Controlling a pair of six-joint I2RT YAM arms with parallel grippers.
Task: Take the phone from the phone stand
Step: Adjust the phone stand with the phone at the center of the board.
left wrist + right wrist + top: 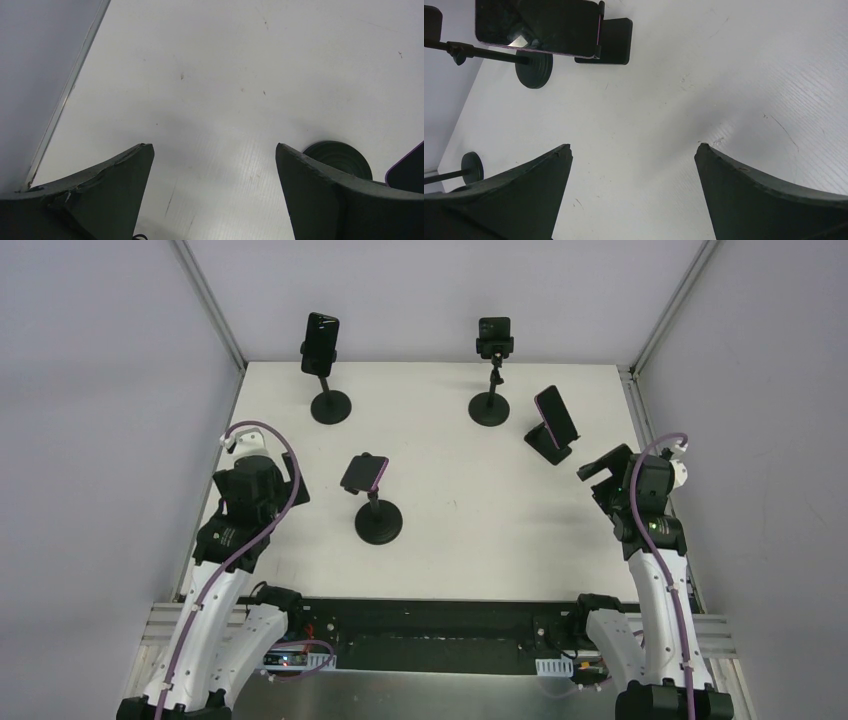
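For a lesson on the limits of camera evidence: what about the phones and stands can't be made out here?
Left wrist view: the purple-edged phone is cut off by the right edge; only a corner shows.
Left wrist view: its stand base is partly behind a finger of the left gripper.
Right wrist view: the tilted phone runs off the top edge.

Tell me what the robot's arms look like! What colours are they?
Both the left arm and right arm are white lower down and black near the wrist. A purple cable loops along each. The left gripper and right gripper each have two dark, wedge-shaped fingers, a bit scuffed.
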